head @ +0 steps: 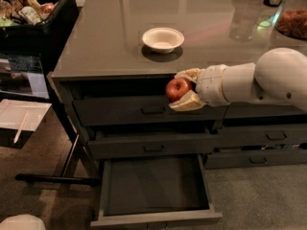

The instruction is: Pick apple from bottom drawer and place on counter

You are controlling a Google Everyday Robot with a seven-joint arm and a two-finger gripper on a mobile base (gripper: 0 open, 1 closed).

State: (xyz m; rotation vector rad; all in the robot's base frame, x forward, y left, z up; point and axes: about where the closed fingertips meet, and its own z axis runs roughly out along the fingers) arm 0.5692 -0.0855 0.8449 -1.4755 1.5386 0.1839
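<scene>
The small red apple [177,88] is held in my gripper [183,89], whose pale fingers [188,101] close above and below it. The gripper hangs in front of the top drawer front, just below the front edge of the glossy grey counter [110,37]. My white arm [259,83] reaches in from the right. The bottom drawer [154,188] stands pulled open below, its flat dark floor bare.
A white bowl [163,39] sits on the counter behind the gripper. A black bin [36,18] of mixed groceries stands at the left. A clear glass [244,20] and a dish of food [292,23] are at the counter's right. Partly open drawers [153,147] lie between.
</scene>
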